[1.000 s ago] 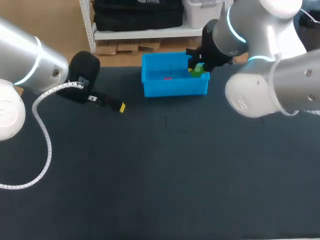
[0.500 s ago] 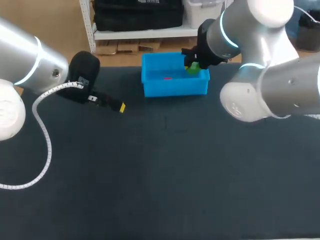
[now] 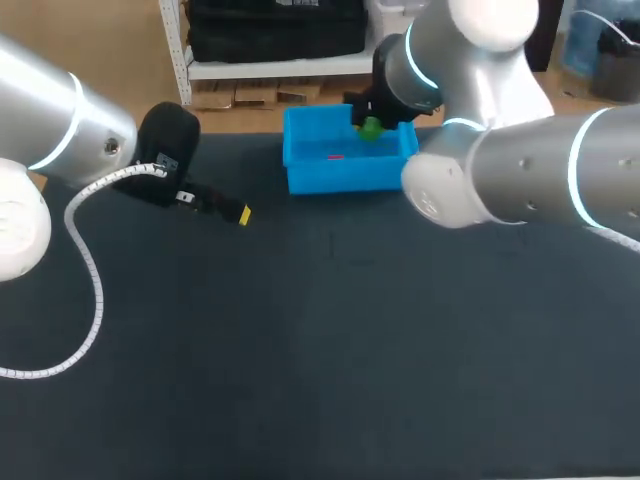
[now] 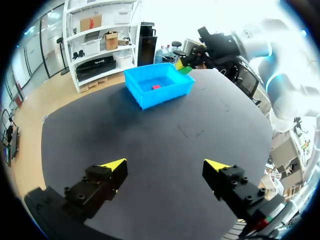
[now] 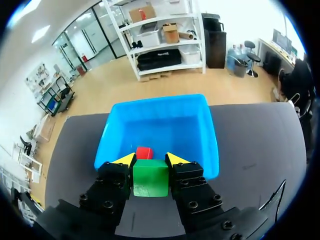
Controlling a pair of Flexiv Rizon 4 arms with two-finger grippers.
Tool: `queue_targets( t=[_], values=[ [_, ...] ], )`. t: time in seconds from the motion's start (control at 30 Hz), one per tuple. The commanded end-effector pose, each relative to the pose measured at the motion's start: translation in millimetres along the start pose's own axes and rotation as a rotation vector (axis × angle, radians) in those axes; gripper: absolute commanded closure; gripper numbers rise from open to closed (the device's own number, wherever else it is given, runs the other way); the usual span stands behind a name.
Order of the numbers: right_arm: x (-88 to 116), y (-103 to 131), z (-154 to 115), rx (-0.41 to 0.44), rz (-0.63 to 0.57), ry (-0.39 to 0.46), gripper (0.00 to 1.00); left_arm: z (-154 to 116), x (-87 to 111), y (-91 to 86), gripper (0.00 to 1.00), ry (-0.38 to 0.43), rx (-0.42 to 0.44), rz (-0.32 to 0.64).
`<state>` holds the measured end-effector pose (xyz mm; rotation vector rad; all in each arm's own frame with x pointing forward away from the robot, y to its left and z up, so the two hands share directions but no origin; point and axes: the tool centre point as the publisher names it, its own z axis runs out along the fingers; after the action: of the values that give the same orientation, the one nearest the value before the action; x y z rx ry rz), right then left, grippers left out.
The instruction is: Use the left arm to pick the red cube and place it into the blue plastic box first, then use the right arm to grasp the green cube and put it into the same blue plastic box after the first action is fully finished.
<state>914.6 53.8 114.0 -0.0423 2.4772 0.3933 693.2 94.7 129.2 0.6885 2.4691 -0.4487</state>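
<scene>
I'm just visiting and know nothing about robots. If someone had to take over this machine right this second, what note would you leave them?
Grippers: the left gripper is open and empty, above the table, away from the box. The right gripper is shut on the green cube, at the near rim of the blue plastic box.
Things: the red cube lies inside the box.
Done: first step, red cube placed.
Left: bring the green cube over the box's inside, release it, then pull the right arm clear.

Glossy blue plastic box [image 3: 345, 168], matt table [image 3: 320, 350]
</scene>
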Motion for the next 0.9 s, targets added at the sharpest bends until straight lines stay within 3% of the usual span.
queue_targets(
  t=[0.03, 0.47, 0.9],
  values=[
    [-17.6, 3.1, 34.0, 0.011, -0.003, 0.030, 1.00, 0.7, 0.4, 1.4, 0.00, -0.004, 0.006, 0.002],
    [-26.6, -6.8, 70.3, 0.086, -0.007, 0.095, 1.00, 0.7, 0.4, 1.4, 0.00, -0.004, 0.006, 0.002],
    [-24.0, -22.4, 79.2, 0.128, -0.001, 0.129, 1.00, 0.7, 0.4, 1.4, 0.00, -0.004, 0.006, 0.002]
  ],
)
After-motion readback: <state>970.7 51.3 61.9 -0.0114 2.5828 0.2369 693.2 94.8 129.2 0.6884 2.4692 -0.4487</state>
